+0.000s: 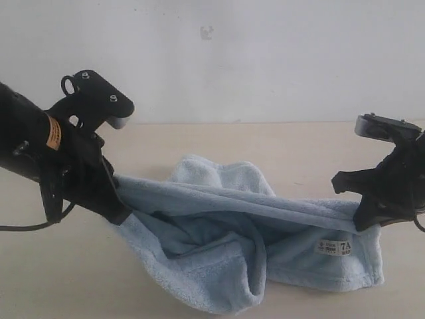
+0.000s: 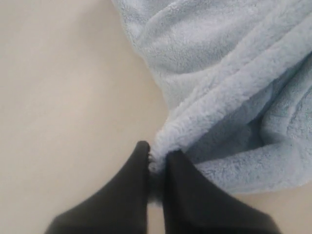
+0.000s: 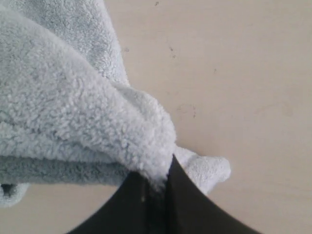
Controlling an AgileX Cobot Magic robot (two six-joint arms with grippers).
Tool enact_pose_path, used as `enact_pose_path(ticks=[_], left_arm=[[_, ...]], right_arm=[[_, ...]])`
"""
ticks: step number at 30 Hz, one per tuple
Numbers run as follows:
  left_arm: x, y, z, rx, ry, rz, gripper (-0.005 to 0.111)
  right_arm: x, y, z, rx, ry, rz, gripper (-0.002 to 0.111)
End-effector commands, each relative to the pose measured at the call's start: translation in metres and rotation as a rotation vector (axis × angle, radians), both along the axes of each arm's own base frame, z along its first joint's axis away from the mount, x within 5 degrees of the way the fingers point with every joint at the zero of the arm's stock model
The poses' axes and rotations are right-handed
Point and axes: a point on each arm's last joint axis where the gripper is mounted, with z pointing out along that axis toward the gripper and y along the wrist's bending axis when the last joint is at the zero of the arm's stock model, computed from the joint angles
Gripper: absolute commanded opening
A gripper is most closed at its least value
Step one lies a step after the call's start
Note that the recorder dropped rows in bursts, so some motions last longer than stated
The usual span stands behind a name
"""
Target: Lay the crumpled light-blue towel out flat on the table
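Exterior view: the left arm is cut off at the frame edge, the right arm likewise; fingertips of both are masked by arm bodies and cloth. Print on the white tag (image 1: 334,247) is too small to read in full. Lower folds of the towel (image 1: 246,252) hide their own undersides.

Left gripper (image 2: 156,160): arm slants down from the left, fingers closed onto a bunched hem at the towel's left end, well above the table (image 1: 66,279). Right gripper (image 3: 157,179): arm bends down from the right, fingers pinching a fluffy corner near the tag.

The towel sits mid-table, one edge drawn as a band between the two grippers; the remainder sags in crumpled folds on the surface, with a lobe behind the band.
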Motion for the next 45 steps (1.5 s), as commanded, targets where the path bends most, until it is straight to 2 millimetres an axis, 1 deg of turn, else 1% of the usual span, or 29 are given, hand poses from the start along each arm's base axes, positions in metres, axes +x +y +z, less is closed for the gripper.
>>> enact_pose_path(ticks=[1,5,7,9,14,16,19,23,26,27,28,31,34,36,38,40,42,45], left_arm=[[0.001,0.007,-0.024,0.008,0.030,0.009,0.004],[0.002,0.004,-0.044,0.053,0.056,-0.057,0.004],[0.003,0.004,-0.049,0.062,0.070,-0.059,0.008],[0.003,0.004,-0.050,0.069,0.073,-0.067,0.017],[0.003,0.004,-0.050,0.072,0.080,-0.065,0.048],[0.003,0.003,-0.050,0.059,0.078,-0.062,0.057],[0.004,0.001,-0.050,0.034,0.069,-0.058,0.062],[0.004,-0.003,-0.048,-0.038,0.079,-0.021,0.062],[0.003,-0.013,-0.044,-0.196,0.120,0.068,0.061],[0.001,-0.018,-0.044,-0.222,0.132,0.055,0.060],[-0.002,-0.023,-0.044,-0.223,0.135,0.003,0.059],[-0.015,-0.040,-0.044,-0.193,0.140,-0.230,0.054],[-0.030,-0.060,-0.042,-0.258,0.157,-0.400,0.046],[-0.037,-0.068,-0.044,-0.283,0.159,-0.506,0.041],[-0.040,-0.071,-0.053,-0.271,0.155,-0.599,0.038],[-0.040,-0.071,-0.068,-0.227,0.168,-0.658,0.038],[-0.039,-0.071,-0.083,-0.199,0.204,-0.673,0.041],[-0.036,-0.073,-0.103,-0.174,0.255,-0.670,0.049]], right_arm=[[0.003,-0.009,0.001,-0.066,-0.054,0.076,0.001],[-0.001,-0.007,-0.007,-0.050,-0.082,0.133,0.001],[-0.005,-0.008,-0.013,-0.062,-0.088,0.138,0.001],[-0.006,-0.009,-0.018,-0.076,-0.112,0.124,0.001],[-0.005,-0.010,-0.019,-0.082,-0.129,0.117,0.001],[-0.005,-0.010,-0.019,-0.082,-0.127,0.120,0.001],[-0.006,-0.009,-0.019,-0.086,-0.128,0.139,0.001],[-0.006,-0.009,-0.019,-0.091,-0.132,0.159,0.001],[-0.006,-0.009,-0.019,-0.086,-0.132,0.155,0.001],[-0.005,-0.009,-0.019,-0.079,-0.132,0.148,0.001],[-0.006,-0.008,-0.019,-0.071,-0.129,0.146,0.001],[-0.006,-0.007,-0.019,-0.055,-0.122,0.145,0.001],[-0.006,-0.006,-0.018,-0.043,-0.121,0.128,0.001],[-0.005,-0.005,-0.018,-0.027,-0.125,0.111,0.001],[-0.004,-0.004,-0.017,-0.008,-0.132,0.090,0.001],[-0.004,-0.003,-0.017,0.003,-0.137,0.080,0.001],[-0.004,-0.003,-0.017,0.004,-0.135,0.080,0.001],[-0.004,-0.003,-0.017,0.003,-0.137,0.079,0.001]])
